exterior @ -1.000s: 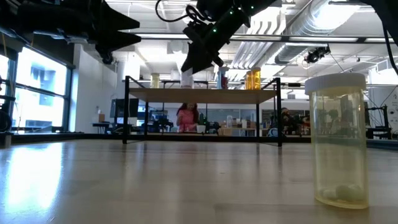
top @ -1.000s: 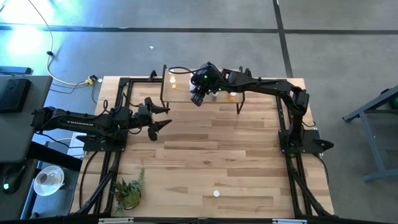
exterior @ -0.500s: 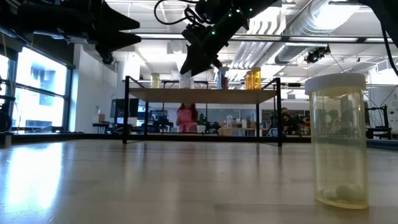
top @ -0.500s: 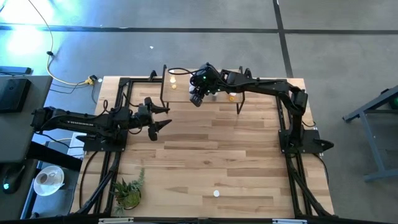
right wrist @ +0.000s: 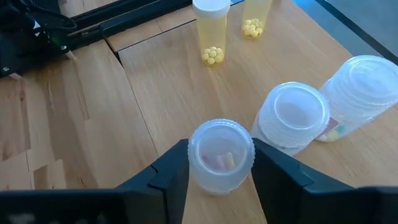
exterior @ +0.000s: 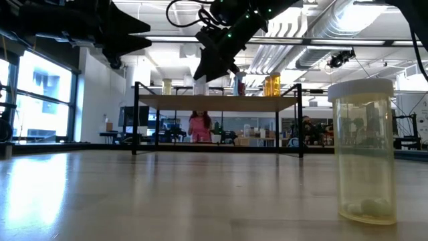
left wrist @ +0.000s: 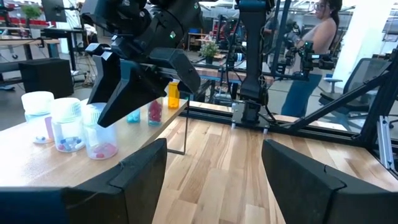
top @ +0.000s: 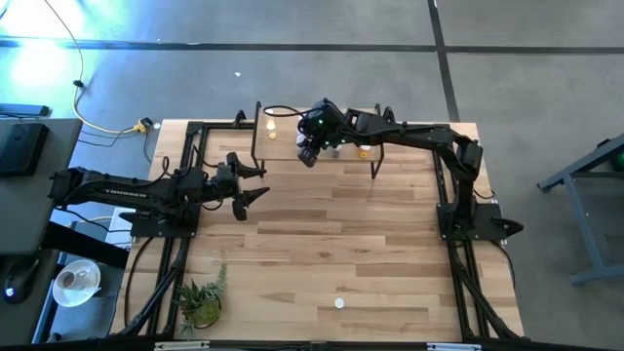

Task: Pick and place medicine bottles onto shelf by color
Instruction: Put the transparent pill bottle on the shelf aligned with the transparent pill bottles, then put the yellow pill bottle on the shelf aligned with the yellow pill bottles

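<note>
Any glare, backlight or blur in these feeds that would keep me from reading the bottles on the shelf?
Low view: bright windows and ceiling lights backlight the shelf, so the right end effector shows as a silhouette; the near yellowish bottle looms large. High view: blue glare on the floor at upper left, bottles tiny. Right wrist view: evenly lit, the clear bottle between its fingers reads well.

A robotics lab in an open industrial hall. Exposed ducts [exterior: 314, 27] and strip lights run under the ceiling, tall windows [exterior: 40, 94] line one side, and the floor [top: 292, 58] is bare grey concrete. Beyond the wooden bench [top: 331, 244], more benches carry equipment, with another robot arm stand [left wrist: 252, 56], office chairs and a person [left wrist: 314, 50] standing nearby.
</note>
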You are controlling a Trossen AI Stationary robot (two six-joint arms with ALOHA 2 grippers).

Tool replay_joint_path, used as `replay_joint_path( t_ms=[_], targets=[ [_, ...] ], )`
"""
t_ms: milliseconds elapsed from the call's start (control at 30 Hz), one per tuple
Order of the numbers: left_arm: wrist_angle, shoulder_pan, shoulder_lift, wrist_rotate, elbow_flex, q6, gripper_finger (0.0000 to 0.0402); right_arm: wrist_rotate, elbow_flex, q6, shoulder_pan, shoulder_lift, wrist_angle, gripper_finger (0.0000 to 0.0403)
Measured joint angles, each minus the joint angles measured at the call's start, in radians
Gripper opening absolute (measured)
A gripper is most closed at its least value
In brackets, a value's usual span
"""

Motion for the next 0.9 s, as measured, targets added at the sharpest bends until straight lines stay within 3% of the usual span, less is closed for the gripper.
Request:
replay_joint_path(
  t_ms=[267, 567, 900],
  targets=[
    [0.000, 0.000, 0.000, -0.001, 0.000, 0.000, 0.0253, 0.000, 0.000, 0.002, 0.004, -0.004, -0.007, 0.0197],
    [-0.008, 0.000, 0.000, -0.001, 0.000, 0.000, 0.0253, 0.000, 0.000, 0.027, 0.016, -0.071, -0.045, 0.0200],
    [-0.015, 0.000, 0.000, -0.001, 0.000, 0.000, 0.0253, 0.019, 0.000, 0.003, 0.138, -0.173, -0.226, 0.0201]
  ],
)
